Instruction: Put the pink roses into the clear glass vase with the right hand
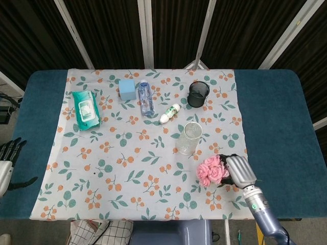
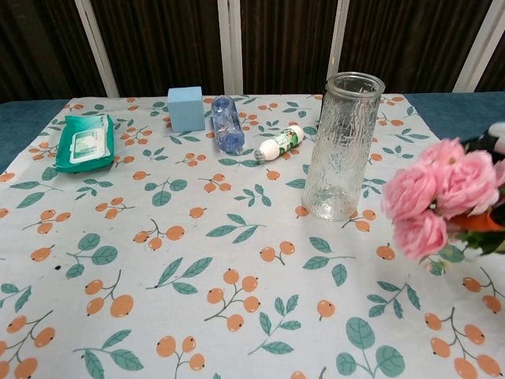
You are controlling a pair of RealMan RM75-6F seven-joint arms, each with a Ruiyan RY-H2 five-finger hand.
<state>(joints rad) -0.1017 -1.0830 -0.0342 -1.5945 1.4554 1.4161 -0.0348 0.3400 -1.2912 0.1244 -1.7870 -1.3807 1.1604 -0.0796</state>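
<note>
Your right hand (image 1: pixel 240 172) held the pink roses (image 1: pixel 213 170), fingers wrapped around the stems so that the blooms stuck out past the fingertips toward the middle of the cloth. In the chest view the bunch (image 2: pixel 439 196) hung above the tablecloth (image 2: pixel 237 260), clear of the surface, with its flower heads turned toward the clear glass vase (image 2: pixel 341 146) and apart from it. The vase (image 1: pixel 188 138) stood upright beyond your fingertips, further from you and a little to their left, its mouth open and nothing inside. From the chest camera you could see almost none of the hand itself, only a sliver at the frame edge, so the grip shows best from the head camera.

Past the vase, further out from your fingers, the black mesh pen cup (image 1: pixel 198 94) stood upright. Left of that line lay the small white bottle (image 1: pixel 169 113) on its side, then the clear water bottle (image 1: pixel 146 98) also lying down, with the blue cube (image 1: pixel 126 89) just beside it. The green wet-wipes pack (image 1: pixel 85 109) lay flat well off to the far left.

Your left hand (image 1: pixel 8 153) sat at the left edge of the table (image 1: pixel 276 122), away from everything, fingers apart and holding nothing
</note>
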